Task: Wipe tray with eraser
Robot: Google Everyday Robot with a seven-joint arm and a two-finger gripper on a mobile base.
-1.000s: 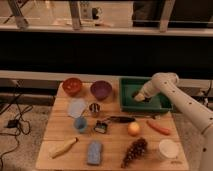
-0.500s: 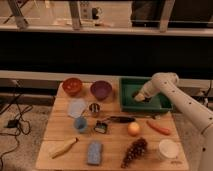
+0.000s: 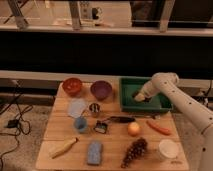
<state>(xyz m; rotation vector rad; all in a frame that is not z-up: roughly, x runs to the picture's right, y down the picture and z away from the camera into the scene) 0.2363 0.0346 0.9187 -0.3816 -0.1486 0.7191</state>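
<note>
The green tray stands at the back right of the wooden table. My gripper reaches down into it from the right, low over the tray floor near its left half. A small dark block, the eraser, shows at the gripper's tip, and the fingers are shut on it. Most of the eraser is covered by the white hand.
A red bowl and a purple bowl stand left of the tray. In front lie a black-handled brush, carrot, orange fruit, grapes, white cup, blue-grey sponge and blue cup.
</note>
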